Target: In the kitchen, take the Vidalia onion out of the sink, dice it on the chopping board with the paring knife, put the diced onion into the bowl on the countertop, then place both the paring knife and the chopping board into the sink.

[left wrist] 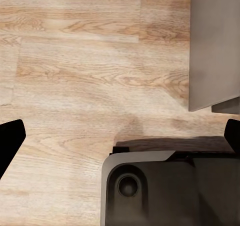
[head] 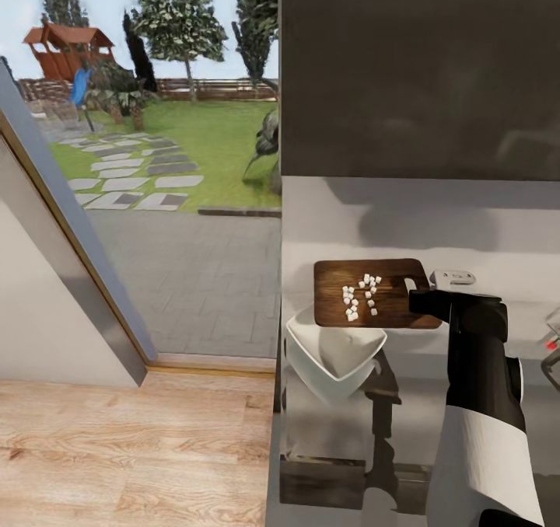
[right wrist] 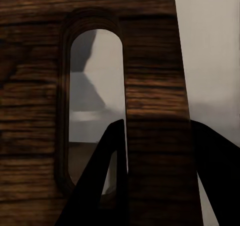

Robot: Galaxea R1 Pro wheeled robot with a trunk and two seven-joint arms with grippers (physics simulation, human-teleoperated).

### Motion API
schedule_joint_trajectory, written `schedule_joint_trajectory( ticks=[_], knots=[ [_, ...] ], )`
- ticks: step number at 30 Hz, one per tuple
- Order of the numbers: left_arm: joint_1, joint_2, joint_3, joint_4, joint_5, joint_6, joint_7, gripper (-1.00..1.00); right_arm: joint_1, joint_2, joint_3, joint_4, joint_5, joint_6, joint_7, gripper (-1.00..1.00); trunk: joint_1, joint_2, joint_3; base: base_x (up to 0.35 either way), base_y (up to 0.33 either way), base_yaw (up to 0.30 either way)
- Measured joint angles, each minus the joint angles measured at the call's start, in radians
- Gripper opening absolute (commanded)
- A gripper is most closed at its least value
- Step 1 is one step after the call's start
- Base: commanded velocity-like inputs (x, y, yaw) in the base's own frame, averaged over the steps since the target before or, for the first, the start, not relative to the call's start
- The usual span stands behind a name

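while the right gripper (right wrist: 150, 176) pinches the handle end of the chopping board (head: 373, 294), white onion bits (head: 360, 294) sit on the board, the empty white bowl (head: 334, 352) sits at its 7 o'clock, and the left gripper (left wrist: 120, 141) is spread wide over the wood floor (left wrist: 75, 61).

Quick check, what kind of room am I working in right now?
Most likely a home kitchen beside a garden door. A chopping board with diced onion is held above a glossy grey countertop with a white bowl; the floor is wood planks, and a lawn with a play structure shows outside.
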Motion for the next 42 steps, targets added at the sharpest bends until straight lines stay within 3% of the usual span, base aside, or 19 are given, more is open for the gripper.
schedule_joint_trajectory(
  ticks=[17,25,42],
  knots=[
    [0.000,0.000,0.000,0.000,0.000,0.000,0.000,1.00,0.000,0.001,0.000,0.000,0.001,-0.007,-0.012,-1.00,0.000,0.000,0.000,-0.055,0.000,0.000],
    [0.000,0.000,0.000,-0.001,0.000,0.000,0.000,1.00,0.000,0.001,0.053,0.000,-0.001,-0.007,-0.086,-1.00,0.000,0.000,0.000,-0.001,0.000,0.000],
    [0.000,0.000,0.000,-0.002,0.000,0.000,0.000,1.00,0.000,0.004,0.084,0.002,-0.002,-0.007,-0.142,-1.00,0.000,0.000,0.000,0.029,0.000,0.000]
  ],
)
